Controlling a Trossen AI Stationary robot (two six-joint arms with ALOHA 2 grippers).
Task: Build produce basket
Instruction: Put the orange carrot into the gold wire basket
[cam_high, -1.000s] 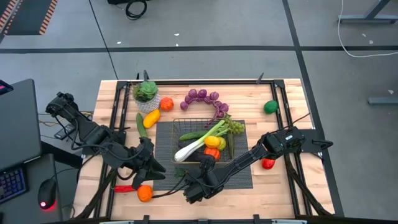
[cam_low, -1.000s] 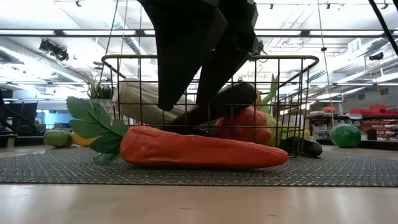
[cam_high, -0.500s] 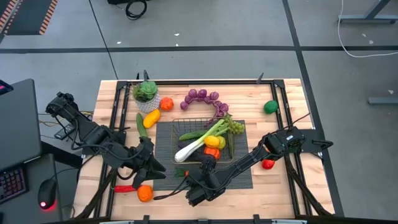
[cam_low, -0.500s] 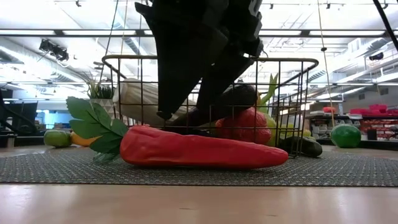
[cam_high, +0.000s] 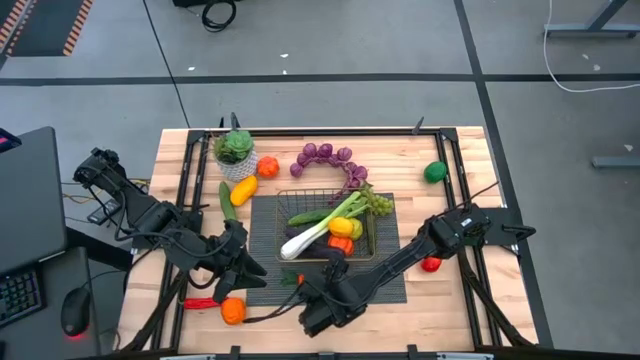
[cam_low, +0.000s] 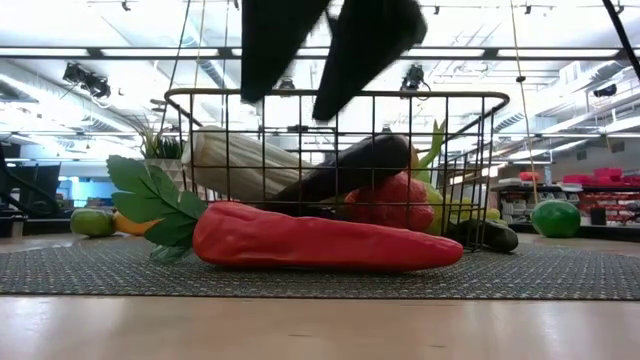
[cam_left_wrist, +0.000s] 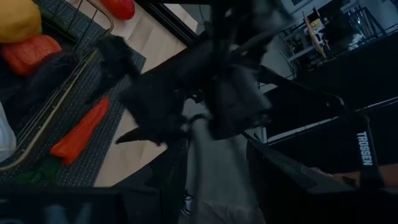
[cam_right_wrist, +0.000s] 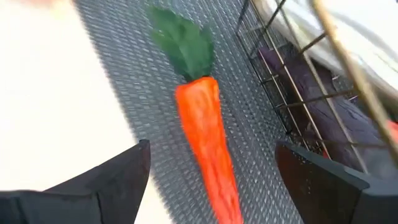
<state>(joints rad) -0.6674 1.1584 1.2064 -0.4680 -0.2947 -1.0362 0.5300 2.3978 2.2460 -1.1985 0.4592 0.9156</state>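
Observation:
The brass wire basket (cam_high: 330, 222) stands on the dark ribbed mat (cam_high: 385, 285). It holds a leek (cam_high: 318, 230), green grapes (cam_high: 378, 203), a dark eggplant (cam_low: 350, 165) and other produce. An orange carrot (cam_right_wrist: 205, 146) with green leaves (cam_right_wrist: 183, 40) lies flat on the mat just in front of the basket's near wall (cam_low: 340, 150). My right gripper (cam_low: 318, 60) hangs open above the carrot, a little lower than the basket rim, with a finger to either side and touching nothing. My left gripper (cam_high: 248, 262) waits open over the mat's left edge.
Loose on the table: purple grapes (cam_high: 330, 155), a green apple (cam_high: 434, 172), an orange (cam_high: 267, 167), a potted succulent (cam_high: 236, 152), a cucumber (cam_high: 228, 200), a red piece (cam_high: 431, 264) and, at the near left, an orange (cam_high: 233, 310) and a red chili (cam_high: 198, 303).
My right gripper has risen from just above the carrot to a little below the height of the basket rim, staying open. The carrot and the basket have kept their places.

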